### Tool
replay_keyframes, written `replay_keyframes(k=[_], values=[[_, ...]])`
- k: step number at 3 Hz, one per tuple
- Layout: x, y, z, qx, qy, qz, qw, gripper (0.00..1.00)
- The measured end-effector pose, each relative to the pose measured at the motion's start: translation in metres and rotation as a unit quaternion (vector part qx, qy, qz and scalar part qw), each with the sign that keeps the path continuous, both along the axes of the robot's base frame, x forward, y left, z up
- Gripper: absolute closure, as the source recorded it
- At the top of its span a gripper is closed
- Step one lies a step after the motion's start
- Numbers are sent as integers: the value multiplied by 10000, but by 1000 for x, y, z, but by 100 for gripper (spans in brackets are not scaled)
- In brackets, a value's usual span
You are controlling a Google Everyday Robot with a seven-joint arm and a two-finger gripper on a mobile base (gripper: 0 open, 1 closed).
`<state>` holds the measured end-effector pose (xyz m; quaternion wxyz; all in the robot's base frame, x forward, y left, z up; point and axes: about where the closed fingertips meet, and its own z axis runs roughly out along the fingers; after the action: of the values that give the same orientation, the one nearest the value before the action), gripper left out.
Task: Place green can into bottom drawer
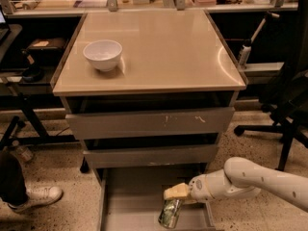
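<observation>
One gripper (175,192) clamps green can (169,213) over bottom drawer (130,201); speckled floor (57,215), beige tabletop (163,52).

My gripper (176,192) sits low over the bottom drawer (130,201), covering the top of the green can (169,213) — I can't tell whether the can touches the floor. The drawer's front runs off the lower edge — my arm (262,178) is cut off at right.
</observation>
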<state>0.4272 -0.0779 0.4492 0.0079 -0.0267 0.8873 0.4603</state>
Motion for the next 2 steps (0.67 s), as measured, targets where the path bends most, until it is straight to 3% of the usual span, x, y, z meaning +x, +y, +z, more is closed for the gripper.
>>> replay_keyframes(k=[2], values=[[13,21,-54,579,263,-539,9965,100]])
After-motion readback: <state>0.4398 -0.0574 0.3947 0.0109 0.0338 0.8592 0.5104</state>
